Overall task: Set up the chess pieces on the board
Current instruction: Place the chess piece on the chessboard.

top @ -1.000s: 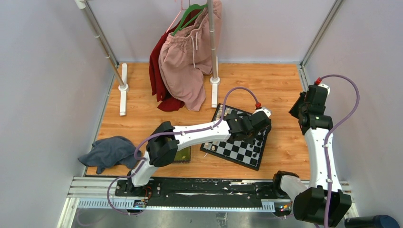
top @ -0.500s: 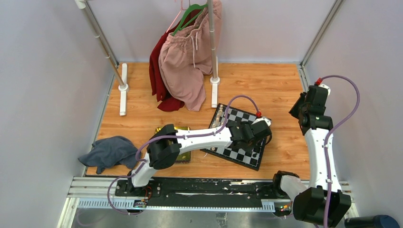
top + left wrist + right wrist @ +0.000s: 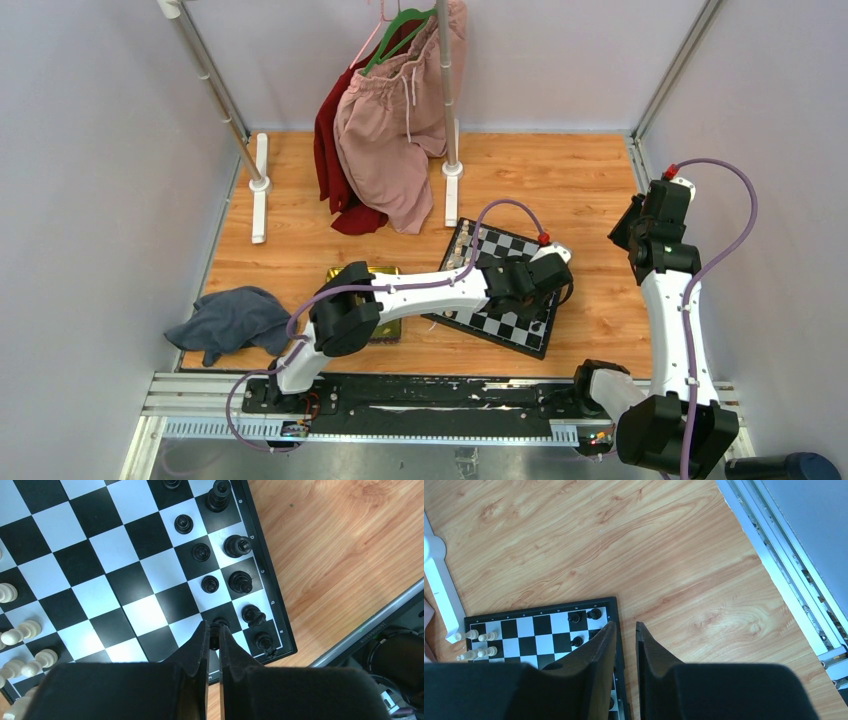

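Standing in two rows along one edge of the board [image 3: 105,597], black pieces [image 3: 237,546] fill their squares. The left gripper [image 3: 214,632] pinches one pawn [image 3: 218,623] there. The right gripper [image 3: 624,630] hangs slightly parted and empty over the wooden table [image 3: 684,555].

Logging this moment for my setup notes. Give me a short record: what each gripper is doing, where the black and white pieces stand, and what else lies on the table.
left gripper: low over a corner of the board, closed on a black pawn
right gripper: held above the wooden table beside the board, fingers slightly apart, empty
black pieces: two lines along one board edge
white pieces: along the opposite edge
other: tray, grey cloth
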`<state>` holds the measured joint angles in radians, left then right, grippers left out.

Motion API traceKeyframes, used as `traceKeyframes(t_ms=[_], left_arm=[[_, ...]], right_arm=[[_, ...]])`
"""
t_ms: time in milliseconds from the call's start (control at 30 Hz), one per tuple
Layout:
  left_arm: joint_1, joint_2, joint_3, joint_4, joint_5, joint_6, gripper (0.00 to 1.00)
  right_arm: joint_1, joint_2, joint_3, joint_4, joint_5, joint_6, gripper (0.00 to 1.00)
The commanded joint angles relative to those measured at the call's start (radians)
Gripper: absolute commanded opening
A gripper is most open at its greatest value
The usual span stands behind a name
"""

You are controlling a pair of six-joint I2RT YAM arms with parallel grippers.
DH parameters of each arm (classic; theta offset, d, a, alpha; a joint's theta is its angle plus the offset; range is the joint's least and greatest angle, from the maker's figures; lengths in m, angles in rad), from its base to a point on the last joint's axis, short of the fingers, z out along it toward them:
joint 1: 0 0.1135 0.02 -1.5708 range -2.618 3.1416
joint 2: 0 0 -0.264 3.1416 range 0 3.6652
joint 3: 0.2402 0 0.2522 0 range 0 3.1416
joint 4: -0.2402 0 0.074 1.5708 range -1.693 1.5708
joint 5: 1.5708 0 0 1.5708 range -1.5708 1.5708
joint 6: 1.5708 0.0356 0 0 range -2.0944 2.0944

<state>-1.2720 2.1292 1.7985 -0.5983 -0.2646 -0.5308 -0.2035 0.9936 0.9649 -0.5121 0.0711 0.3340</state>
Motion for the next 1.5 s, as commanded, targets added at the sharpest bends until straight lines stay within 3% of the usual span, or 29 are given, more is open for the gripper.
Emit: traceKeyframes(t_ms=[0,1167,1467], left_arm=[[-0.005,0.035,0.015,0.017,-0.002,-0.031,0.00],[0.019,0.096,0.041,0.031,-0.041,-0.068,0.00],[0.064,0.020,-0.049,0.038,-0.085,-0.081,0.00]], right_arm=[[-0.014,-0.017,-0.014,0.009,-0.005,0.004,0.26],[-0.012,0.015,-0.006,0.028,-0.016,-0.001,0.25],[-0.013,0.025,-0.007,0.036,-0.018,-0.004,0.25]])
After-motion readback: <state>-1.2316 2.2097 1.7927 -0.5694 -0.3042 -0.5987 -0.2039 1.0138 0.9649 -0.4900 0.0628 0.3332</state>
